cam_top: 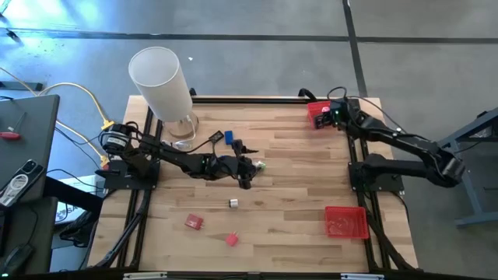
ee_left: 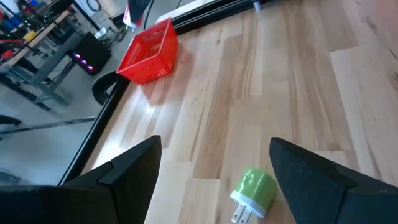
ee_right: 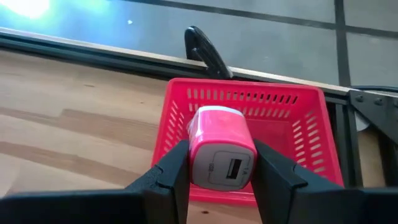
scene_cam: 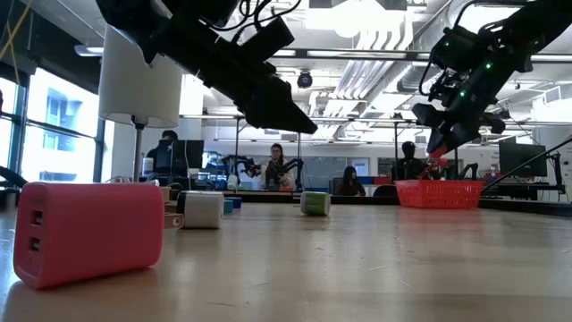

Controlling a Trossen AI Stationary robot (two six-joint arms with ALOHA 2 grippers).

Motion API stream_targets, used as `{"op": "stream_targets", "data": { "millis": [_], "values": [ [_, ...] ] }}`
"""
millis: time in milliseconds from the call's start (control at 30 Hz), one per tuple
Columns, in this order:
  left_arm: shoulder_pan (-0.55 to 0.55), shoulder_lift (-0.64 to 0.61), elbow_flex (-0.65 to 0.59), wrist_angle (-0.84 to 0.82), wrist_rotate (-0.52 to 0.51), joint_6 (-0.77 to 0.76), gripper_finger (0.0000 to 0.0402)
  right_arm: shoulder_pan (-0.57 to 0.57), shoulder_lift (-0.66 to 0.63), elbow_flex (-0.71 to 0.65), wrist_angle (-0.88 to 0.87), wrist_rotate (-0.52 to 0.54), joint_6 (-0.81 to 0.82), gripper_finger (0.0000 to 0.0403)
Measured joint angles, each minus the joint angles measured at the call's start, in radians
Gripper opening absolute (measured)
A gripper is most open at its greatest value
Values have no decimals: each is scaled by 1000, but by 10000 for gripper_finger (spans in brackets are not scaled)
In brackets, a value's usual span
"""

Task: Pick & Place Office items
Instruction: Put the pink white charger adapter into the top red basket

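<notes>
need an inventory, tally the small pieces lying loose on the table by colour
blue piece: 1
green plug: 1
white piece: 1
pink pieces: 2
black: cannot tell
total: 5

Left end effector (cam_top: 250,173) open mid-table, right end effector (ee_right: 219,168) gripping, far corner

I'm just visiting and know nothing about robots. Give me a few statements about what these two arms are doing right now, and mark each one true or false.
1. The right gripper holds a pink charger above a red tray. True.
2. The left gripper is clamped on the green plug. False: it is open, with the plug lying on the table between its fingers.
3. The tall white cylinder lies tipped over. False: it stands upright.
4. There are two red trays on the table. True.
</notes>
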State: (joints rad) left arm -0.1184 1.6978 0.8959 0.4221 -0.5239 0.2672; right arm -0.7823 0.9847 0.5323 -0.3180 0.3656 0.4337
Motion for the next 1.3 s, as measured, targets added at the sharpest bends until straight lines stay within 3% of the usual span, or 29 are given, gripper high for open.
{"op": "stream_targets", "data": {
  "millis": [300,667,833,1300],
  "values": [
    [12,0,0,0,5,-14,291,-12,78,31,8,-25,-17,120],
    [25,0,0,-3,43,-40,291,-12,303,198,-43,-22,-18,120],
    [25,0,0,-19,43,-40,291,-13,381,213,-45,31,-8,120],
    [25,0,0,-48,42,-59,291,-25,444,212,-56,24,41,121]
  ]
}}
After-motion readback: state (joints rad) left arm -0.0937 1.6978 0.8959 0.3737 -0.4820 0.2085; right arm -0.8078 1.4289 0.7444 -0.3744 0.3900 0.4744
